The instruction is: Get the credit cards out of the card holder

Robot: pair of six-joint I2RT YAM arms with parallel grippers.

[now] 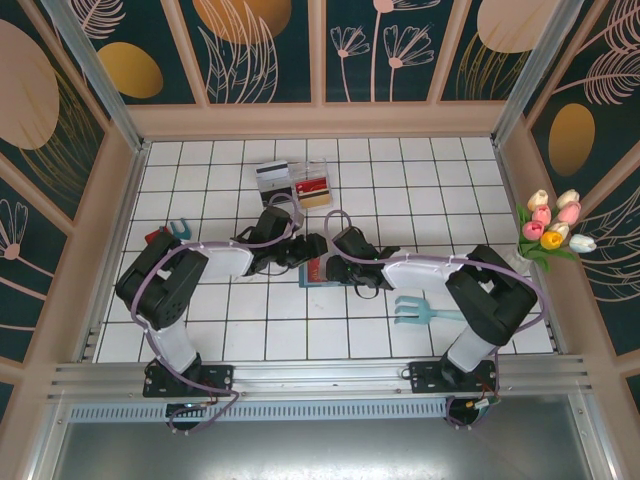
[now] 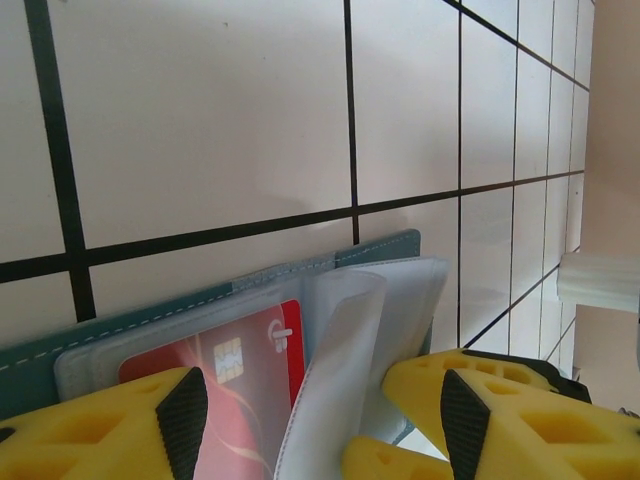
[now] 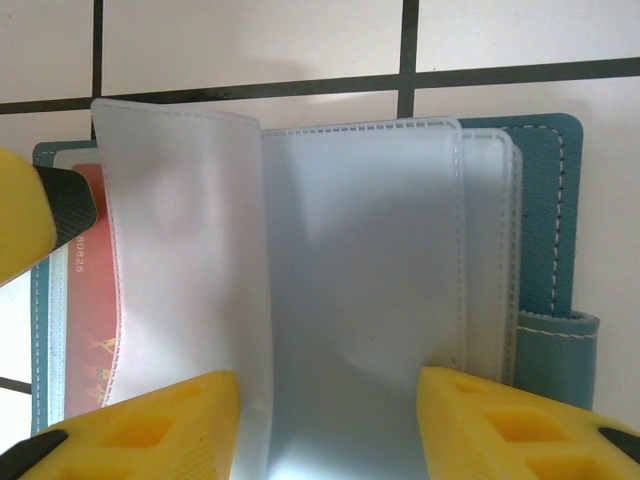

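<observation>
Left pincer [image 2: 320,422]: spread, yellow fingers wide apart and low over the open card holder [image 3: 545,190]; nothing pinched.
Right pincer [image 3: 328,420]: spread too, fingers apart at the near edge of the clear sleeves [image 3: 370,280]; gripping nothing.
Card holder: lies open and flat on the tiled worktop [image 2: 200,120], directly under both my pincers, where their tips meet.
Raised sleeve leaf [image 2: 335,370]: curls up between my left pincer's fingers, touching neither pad that I can tell.
Red card [image 2: 245,385]: tucked in a sleeve, just beside my left pincer's left finger.
Loose cards [image 1: 313,187]: a reddish and a brownish-gold one, well beyond both pincers, beside a white-grey striped card [image 1: 270,177].
</observation>
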